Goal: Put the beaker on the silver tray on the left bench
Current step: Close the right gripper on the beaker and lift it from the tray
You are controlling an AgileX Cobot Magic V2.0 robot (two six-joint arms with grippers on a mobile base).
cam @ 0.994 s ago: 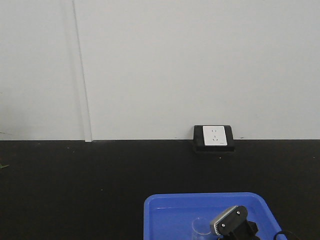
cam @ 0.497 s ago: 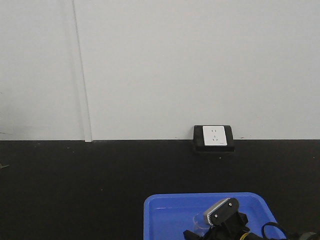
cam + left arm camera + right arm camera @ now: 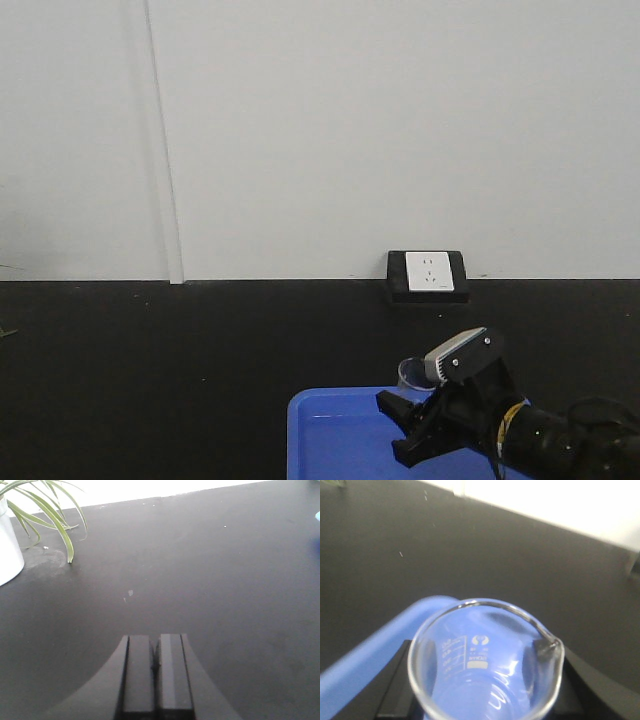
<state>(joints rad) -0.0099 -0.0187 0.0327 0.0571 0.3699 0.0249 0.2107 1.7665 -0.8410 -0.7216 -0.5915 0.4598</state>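
Note:
The beaker [image 3: 485,665] is clear glass with a pour spout and white printed markings. My right gripper [image 3: 487,702] is shut on it, with a black finger on each side of the glass. In the front view the beaker [image 3: 411,372] is held up above the far rim of the blue tray [image 3: 330,430], and my right gripper [image 3: 408,415] sits just under it. My left gripper [image 3: 155,655] is shut and empty over the black worktop [image 3: 225,580]. The silver tray is out of view.
A potted plant with long green leaves [image 3: 50,510] in a white pot [image 3: 7,545] stands at the far left of the left wrist view. A white wall socket [image 3: 428,272] in a black frame sits at the back edge of the bench. A corner of the blue tray [image 3: 365,655] lies under the beaker.
My right gripper has risen with the beaker, from low inside the blue tray to above its far rim. The bench and the socket have not moved.

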